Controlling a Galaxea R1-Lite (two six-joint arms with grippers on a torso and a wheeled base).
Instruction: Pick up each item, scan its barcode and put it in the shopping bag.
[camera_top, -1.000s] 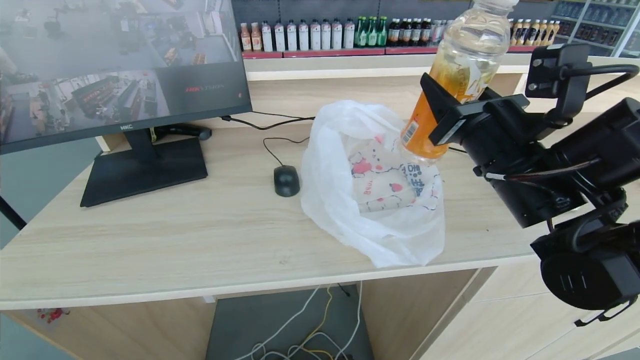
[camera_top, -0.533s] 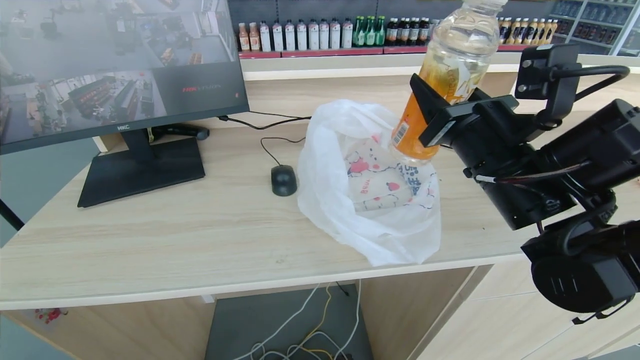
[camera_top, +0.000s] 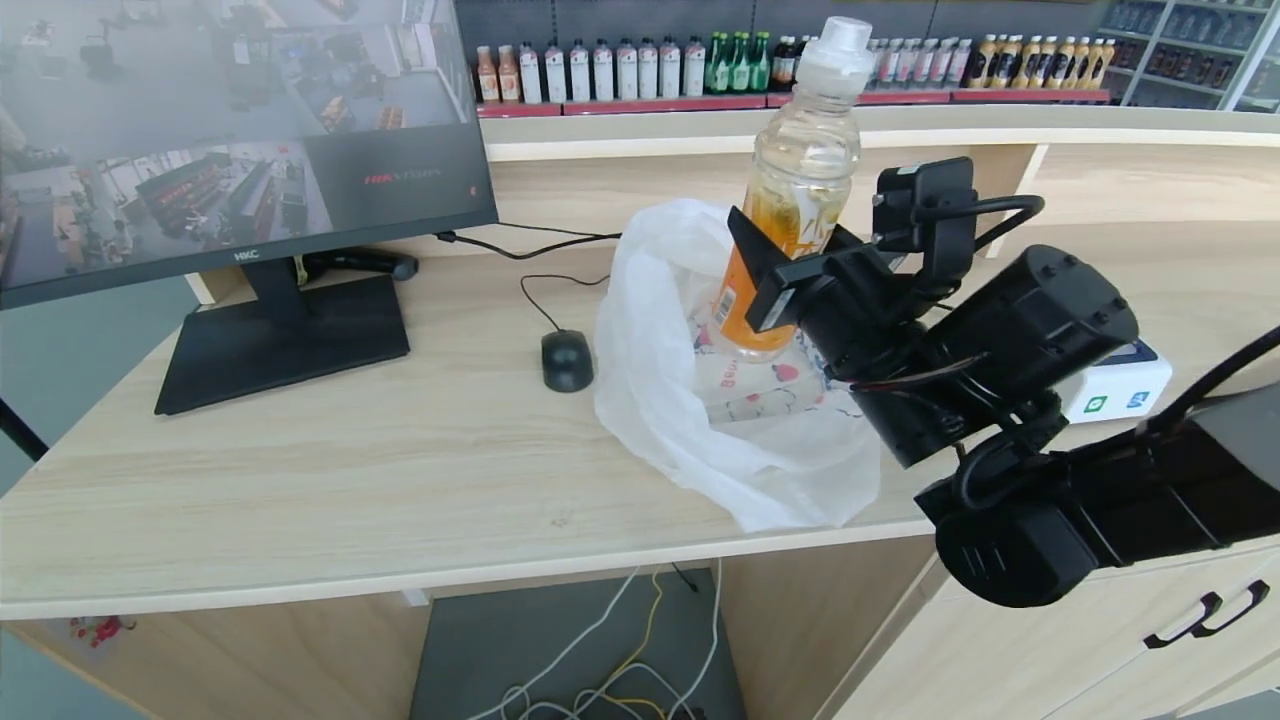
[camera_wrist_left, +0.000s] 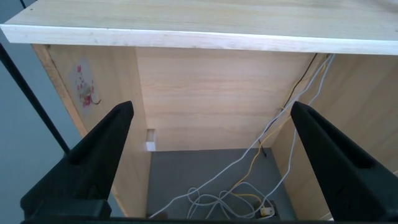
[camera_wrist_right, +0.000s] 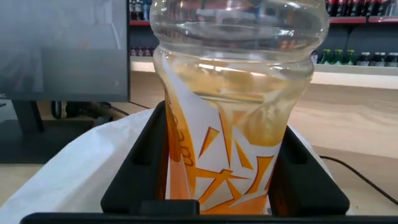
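Now | bagging step: right pincer (camera_top: 800, 268) gripped bottle (camera_top: 795, 190), base perhaps inside bag (camera_top: 650, 390) mouth | left pincer (camera_wrist_left: 211, 168) wide, empty | next called for lowering, then release.

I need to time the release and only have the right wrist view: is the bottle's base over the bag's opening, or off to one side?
Observer: In the head view the bottle stands upright in the right hand, its base over the open mouth of the shopping bag.
Operator: Anything already inside?
Observer: Yes, a printed packet lies flat beneath the bottle.
Operator: Where's the left hand?
Observer: The left hand hangs open in front of the counter.
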